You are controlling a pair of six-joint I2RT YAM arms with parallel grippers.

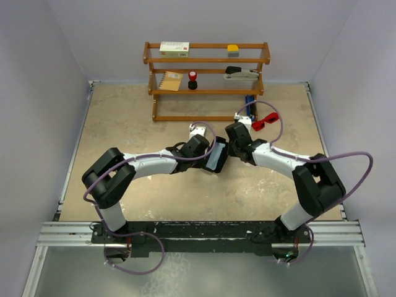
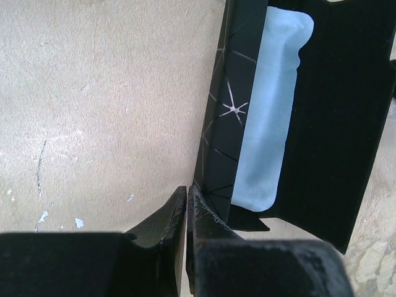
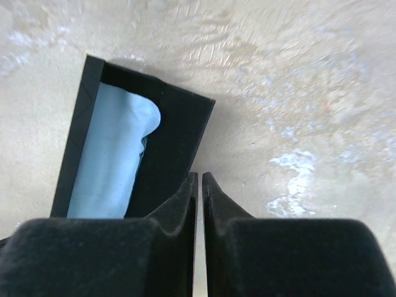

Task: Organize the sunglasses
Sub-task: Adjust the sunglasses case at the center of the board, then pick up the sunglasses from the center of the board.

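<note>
Both left fingers (image 2: 168, 224) and right fingers (image 3: 180, 204) tight together beside matte black oblong case (image 3: 180, 124), blue cloth (image 3: 111, 158) inside.

You see shelf (image 1: 207, 60) at table's (image 1: 124, 136) far edge | sunglasses (image 1: 266, 120) just right of it | cloth (image 2: 266, 111) inside case (image 1: 218, 156), mid-table
</note>
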